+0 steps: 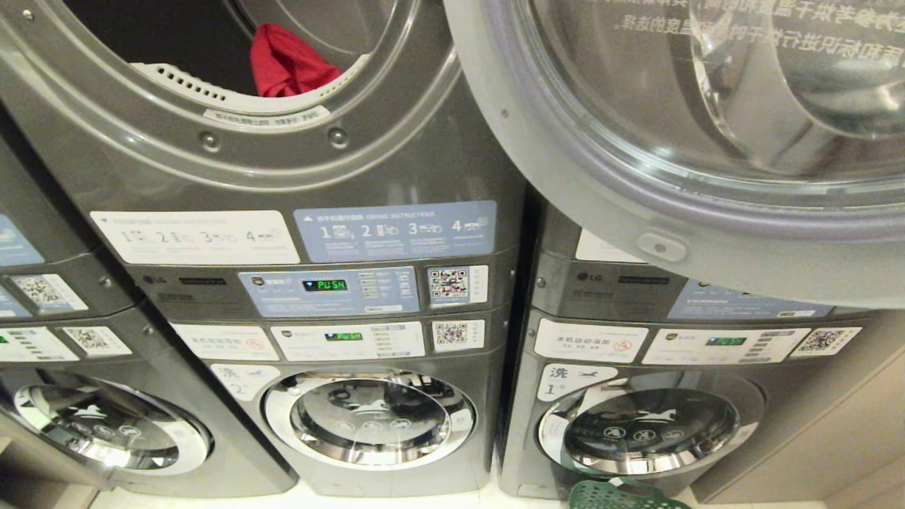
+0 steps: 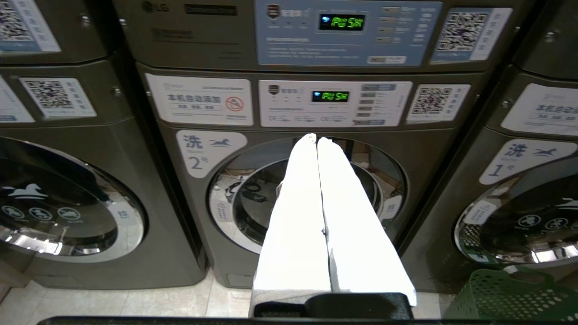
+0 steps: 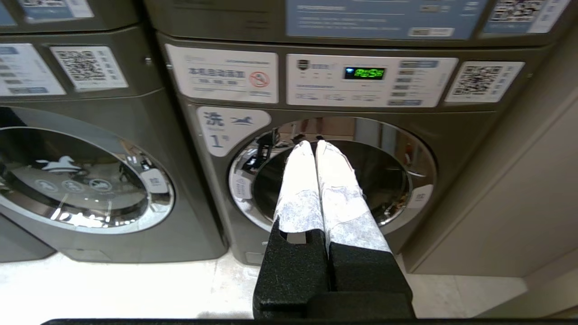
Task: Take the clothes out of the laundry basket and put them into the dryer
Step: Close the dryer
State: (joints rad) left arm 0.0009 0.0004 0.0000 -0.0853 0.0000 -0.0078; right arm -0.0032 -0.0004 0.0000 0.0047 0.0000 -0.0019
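A grey stacked dryer stands ahead with its round opening at the top of the head view. A red garment lies inside it at the lip. Its big door hangs swung open to the right. The green laundry basket sits on the floor by the lower right washer, and its corner shows in the left wrist view. My left gripper is shut and empty, low in front of washer 2. My right gripper is shut and empty before washer 1. Neither arm shows in the head view.
Three grey front-loading washers fill the lower row, their doors closed. Control panels with green displays sit between the rows. A beige wall closes the right side. Pale floor tiles run in front of the machines.
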